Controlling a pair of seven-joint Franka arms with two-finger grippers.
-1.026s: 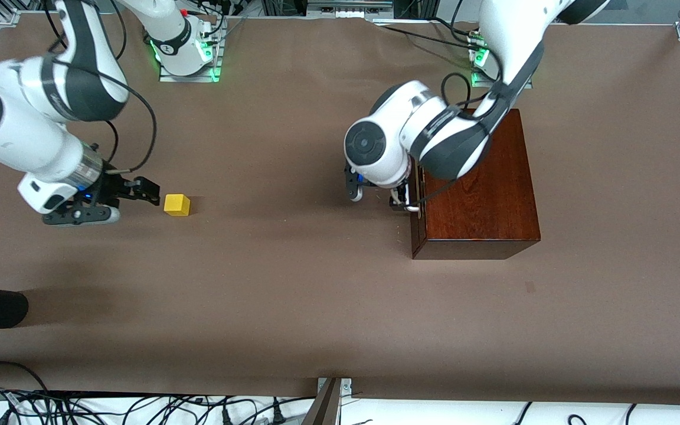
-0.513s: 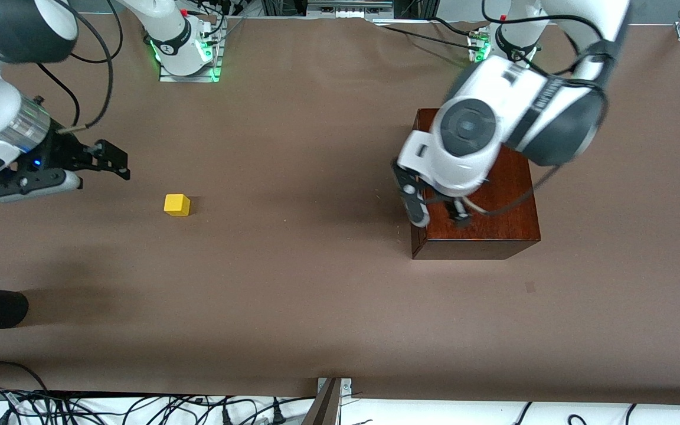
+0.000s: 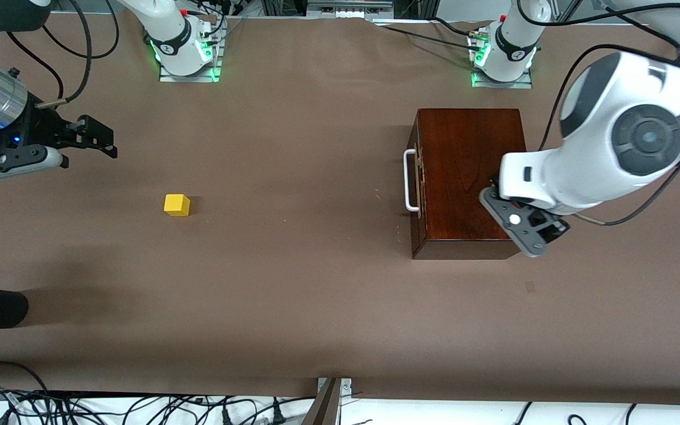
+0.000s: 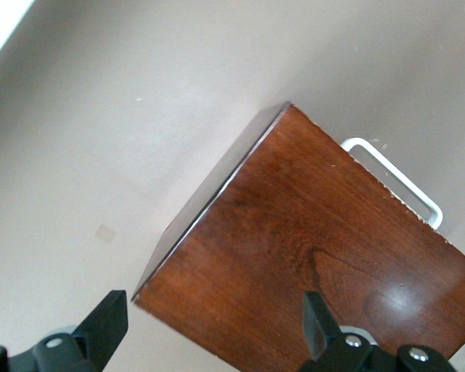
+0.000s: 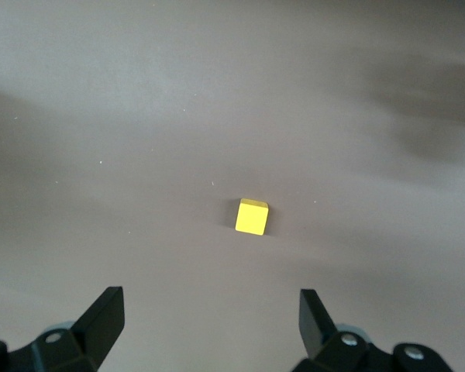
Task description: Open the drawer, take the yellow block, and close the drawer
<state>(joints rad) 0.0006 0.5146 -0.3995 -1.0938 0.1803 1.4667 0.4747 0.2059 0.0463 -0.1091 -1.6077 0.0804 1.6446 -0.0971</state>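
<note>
The drawer (image 3: 415, 180) is seen shut; the yellow block (image 3: 176, 205) is left on the desk (image 3: 293, 295) below the spread right claw (image 3: 89, 137), the left claw (image 3: 538, 227), also spread, raised over the box (image 3: 470, 177).

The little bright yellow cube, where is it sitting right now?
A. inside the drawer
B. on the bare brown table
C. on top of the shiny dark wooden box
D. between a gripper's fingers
B: the little bright yellow cube rests alone on the brown table, touching neither gripper nor the box.
</note>
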